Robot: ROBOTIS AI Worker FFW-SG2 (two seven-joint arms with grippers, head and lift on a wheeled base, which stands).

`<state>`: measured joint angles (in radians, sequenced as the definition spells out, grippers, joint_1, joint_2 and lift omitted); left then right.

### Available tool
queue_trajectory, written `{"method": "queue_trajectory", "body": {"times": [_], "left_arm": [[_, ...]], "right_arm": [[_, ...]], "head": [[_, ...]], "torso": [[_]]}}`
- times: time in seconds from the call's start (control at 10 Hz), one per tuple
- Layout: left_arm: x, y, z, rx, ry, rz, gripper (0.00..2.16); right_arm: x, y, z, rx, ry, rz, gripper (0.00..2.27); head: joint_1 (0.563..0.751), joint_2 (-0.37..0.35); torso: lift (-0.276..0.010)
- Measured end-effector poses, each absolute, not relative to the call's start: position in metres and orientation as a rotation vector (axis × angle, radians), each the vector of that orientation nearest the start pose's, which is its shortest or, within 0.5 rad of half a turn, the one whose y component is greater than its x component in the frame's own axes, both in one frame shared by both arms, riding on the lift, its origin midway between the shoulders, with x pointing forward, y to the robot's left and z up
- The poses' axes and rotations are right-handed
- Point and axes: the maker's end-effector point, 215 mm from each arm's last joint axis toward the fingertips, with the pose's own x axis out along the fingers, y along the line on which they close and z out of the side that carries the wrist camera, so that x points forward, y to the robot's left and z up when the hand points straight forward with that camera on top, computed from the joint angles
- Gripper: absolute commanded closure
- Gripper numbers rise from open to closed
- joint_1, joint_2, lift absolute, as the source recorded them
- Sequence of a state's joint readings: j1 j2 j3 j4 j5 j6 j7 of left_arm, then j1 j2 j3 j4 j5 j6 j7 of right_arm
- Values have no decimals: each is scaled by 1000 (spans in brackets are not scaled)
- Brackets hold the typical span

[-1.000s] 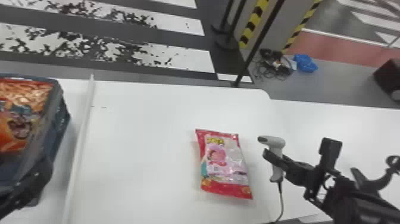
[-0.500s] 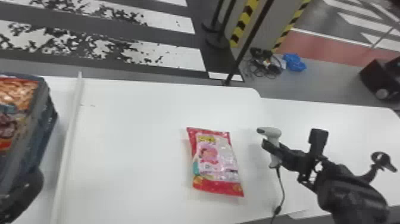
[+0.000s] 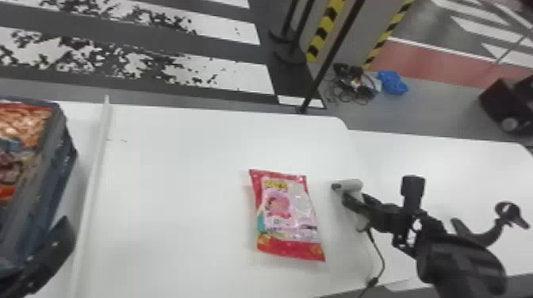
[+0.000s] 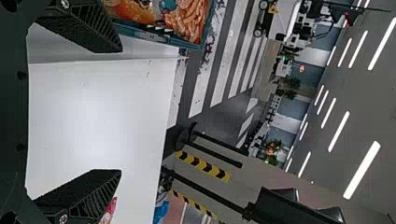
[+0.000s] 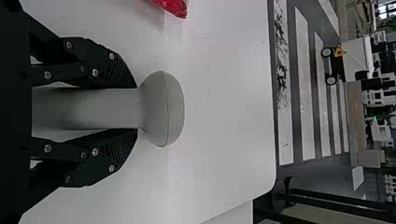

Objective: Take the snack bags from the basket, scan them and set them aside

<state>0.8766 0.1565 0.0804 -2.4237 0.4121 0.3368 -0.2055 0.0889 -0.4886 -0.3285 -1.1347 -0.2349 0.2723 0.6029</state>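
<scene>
Head view: pink/red snack bag [image 3: 279, 210] lies flat on the counter [image 3: 170, 178], at R hand's [image 3: 355, 204] 9 o'clock, near but apart; from L hand [image 3: 55, 245] it's approx 3 o'clock, well apart. L hand: fingers spread wide, nothing btwn them. R hand: closed round scanner's [image 3: 349, 185] handle, both sides. Bag's a puffy rectangle, shiny crinkled film w/ red ends. Scanner = smooth pale-grey plastic, rounded head, thin dark cable [image 3: 382, 263]. Counter smooth, white, w/ raised strip [image 3: 93, 178] btwn bag & dk blue-grey basket [image 3: 59, 174]. Basket's at L hand's approx 11 o'clock, w/ glossy orange snack pack [image 3: 22, 130] in it.
</scene>
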Motion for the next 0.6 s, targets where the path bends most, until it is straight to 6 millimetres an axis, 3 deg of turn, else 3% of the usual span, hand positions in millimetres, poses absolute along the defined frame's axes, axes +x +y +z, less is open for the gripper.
{"method": "queue_trajectory", "body": {"times": [0.2,0.4,0.6], "left_arm": [[326,179,-356,-272,338,-311,70],[327,175,-356,-262,337,-315,70],[330,172,-356,-262,336,-319,70]], "right_arm": [[439,-530,-533,51,614,94,56],[429,-530,-488,132,604,98,56],[396,-484,-463,316,784,205,73]], "head": [[695,-350],[695,-350],[695,-350]], "torso": [[-75],[-75],[-75]]}}
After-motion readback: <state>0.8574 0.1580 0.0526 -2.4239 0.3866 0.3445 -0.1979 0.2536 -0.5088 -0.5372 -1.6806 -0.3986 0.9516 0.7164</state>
